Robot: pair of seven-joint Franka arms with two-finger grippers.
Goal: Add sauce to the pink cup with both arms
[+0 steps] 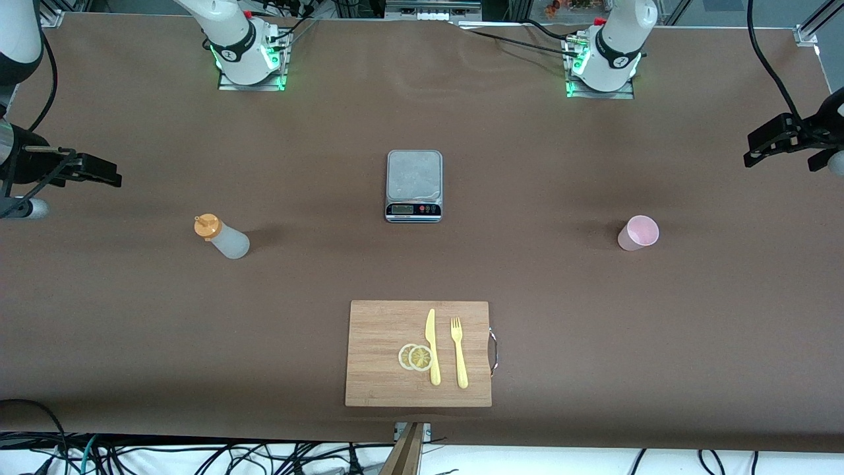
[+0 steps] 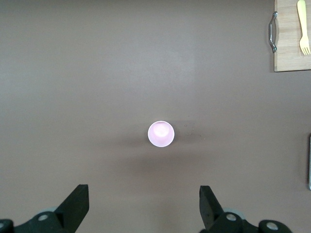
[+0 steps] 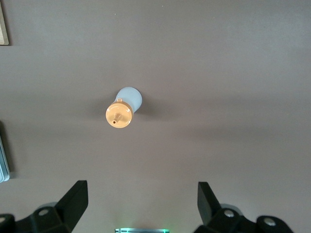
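Observation:
The sauce, a whitish squeeze bottle with an orange cap, stands upright toward the right arm's end of the table. My right gripper hangs high over the table near it, open and holding nothing; the right wrist view looks down on the sauce past the open right gripper. The pink cup stands upright toward the left arm's end. High over the table beside it hangs my left gripper, also open and holding nothing. The left wrist view shows the pink cup below the left gripper.
A kitchen scale sits at the table's middle. Nearer the front camera lies a wooden cutting board with a yellow knife, a yellow fork and two lemon slices. The board's handle end shows in the left wrist view.

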